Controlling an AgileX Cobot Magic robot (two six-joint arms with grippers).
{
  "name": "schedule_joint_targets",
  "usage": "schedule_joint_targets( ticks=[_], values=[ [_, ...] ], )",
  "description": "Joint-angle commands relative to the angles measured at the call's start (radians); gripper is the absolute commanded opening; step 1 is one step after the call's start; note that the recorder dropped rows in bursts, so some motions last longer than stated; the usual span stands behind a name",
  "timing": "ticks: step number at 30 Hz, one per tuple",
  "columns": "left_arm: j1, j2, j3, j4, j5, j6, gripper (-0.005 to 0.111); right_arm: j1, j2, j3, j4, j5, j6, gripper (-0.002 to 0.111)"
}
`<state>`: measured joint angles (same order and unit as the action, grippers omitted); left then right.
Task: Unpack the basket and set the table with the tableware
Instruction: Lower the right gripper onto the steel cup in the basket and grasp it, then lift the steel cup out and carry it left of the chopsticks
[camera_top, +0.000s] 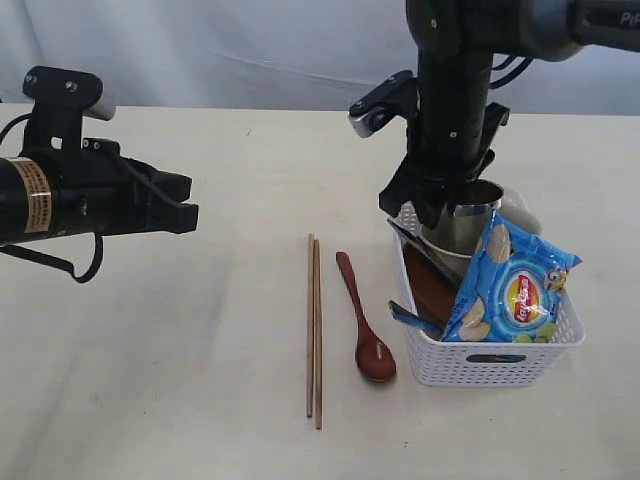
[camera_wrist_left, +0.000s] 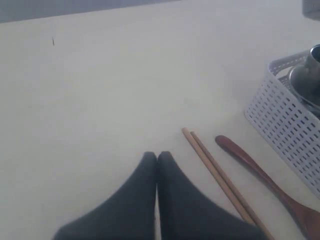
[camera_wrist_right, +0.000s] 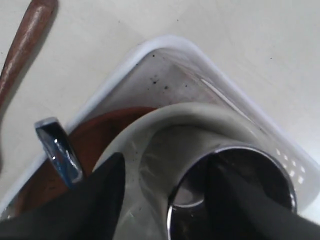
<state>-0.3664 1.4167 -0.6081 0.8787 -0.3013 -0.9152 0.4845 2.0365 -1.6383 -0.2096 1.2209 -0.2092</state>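
Note:
The white basket stands on the cream table at the right. In it are the white bowl, the steel cup inside the bowl, the brown plate on edge, and a steel handle of the knife or fork. My right gripper is open, one finger inside the cup and the other outside it over the bowl. Two chopsticks and the reddish spoon lie side by side left of the basket. My left gripper is shut and empty, above the table's left part.
A blue crisp packet leans in the basket's front right, covering part of the cup and bowl. The right arm stands upright over the basket's back corner. A white curtain hangs behind the table.

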Motion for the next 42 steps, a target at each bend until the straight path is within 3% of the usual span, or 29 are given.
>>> schedule_joint_targets(
  ticks=[1,7,24,29,32,36,42],
  values=[
    [0.005,-0.009,0.006,0.007,-0.008,0.004,0.000,-0.005,0.019,0.001,0.004,0.000,0.003,0.031],
    [0.005,-0.009,0.006,0.007,-0.008,0.004,0.000,-0.005,0.016,0.001,0.004,0.000,0.003,-0.001],
    [0.010,-0.009,0.006,0.004,-0.005,0.004,0.000,-0.003,-0.112,0.000,-0.004,0.000,0.003,0.000],
    [0.106,-0.060,0.006,-0.024,0.110,0.004,0.000,0.028,-0.186,0.000,-0.006,0.000,0.003,0.000],
    [0.277,-0.164,0.006,-0.065,0.301,-0.008,0.000,0.122,-0.203,-0.050,-0.011,0.000,0.003,0.000],
    [0.408,-0.223,0.006,-0.065,0.433,-0.027,0.000,0.256,-0.099,-0.184,0.007,-0.118,0.005,0.000],
    [0.444,-0.228,0.006,-0.065,0.465,-0.027,0.000,0.381,0.202,-0.424,0.040,-0.294,0.007,0.000]
  ],
)
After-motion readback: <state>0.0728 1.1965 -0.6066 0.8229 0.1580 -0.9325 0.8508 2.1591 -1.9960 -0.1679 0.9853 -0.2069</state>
